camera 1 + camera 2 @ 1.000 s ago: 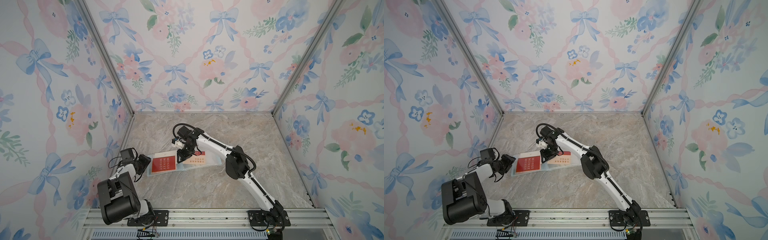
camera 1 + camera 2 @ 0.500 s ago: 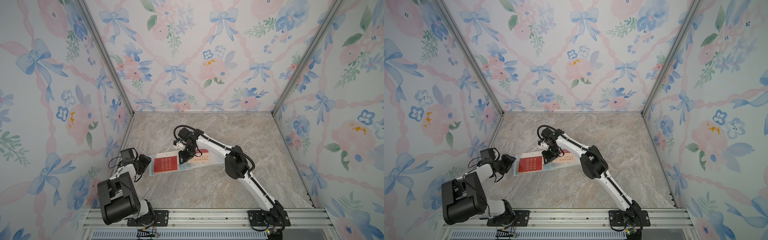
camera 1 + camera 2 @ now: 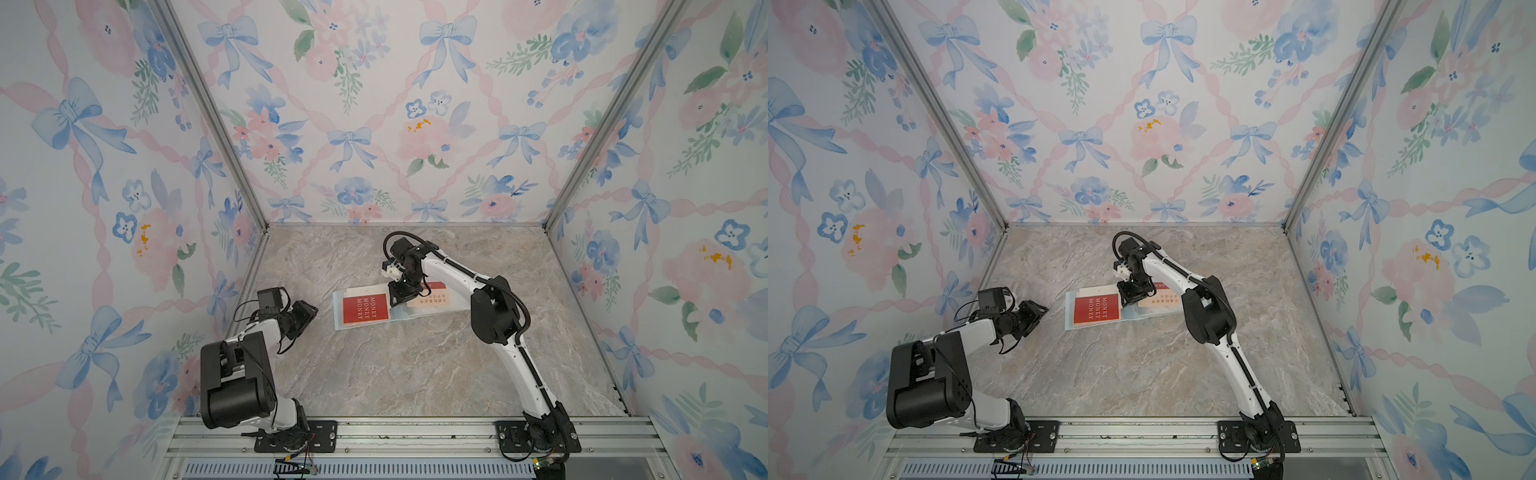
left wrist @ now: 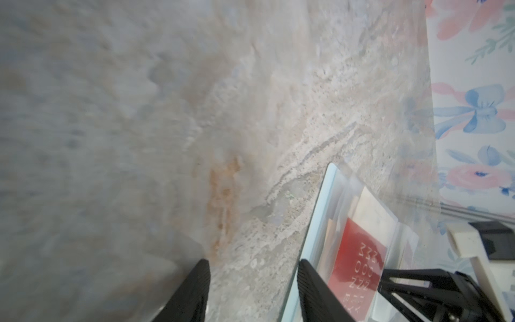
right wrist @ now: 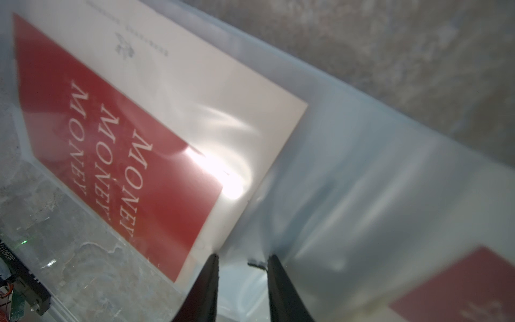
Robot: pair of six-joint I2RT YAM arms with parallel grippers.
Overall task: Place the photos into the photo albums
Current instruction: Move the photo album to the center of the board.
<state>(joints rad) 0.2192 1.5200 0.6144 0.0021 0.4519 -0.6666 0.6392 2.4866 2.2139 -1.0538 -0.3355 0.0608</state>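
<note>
The photo album (image 3: 415,314) (image 3: 1142,314) lies open on the marble floor, pale blue with clear sleeve pages. A red "MONEY MONEY MONEY" photo (image 3: 365,308) (image 3: 1096,308) (image 5: 111,133) sits in its left page over a cream one (image 5: 223,83). A cream photo with red print (image 3: 428,300) (image 3: 1158,301) lies on the right page. My right gripper (image 3: 400,298) (image 3: 1130,297) (image 5: 242,256) stands over the fold, its narrow jaws part open on clear sleeve pages. My left gripper (image 3: 309,313) (image 3: 1040,311) (image 4: 253,262) is open and empty, just off the album's left edge (image 4: 315,237).
Floral walls with metal corner posts (image 3: 216,124) close in the floor on three sides. The left wall is close behind my left arm. A metal rail (image 3: 374,432) with both arm bases runs along the front. Bare marble (image 3: 395,374) stretches between the album and the rail.
My right gripper has moved right and towards the back wall, and the album has slid along with it. The album's left edge now lies clear of my left gripper, which opened slightly.
</note>
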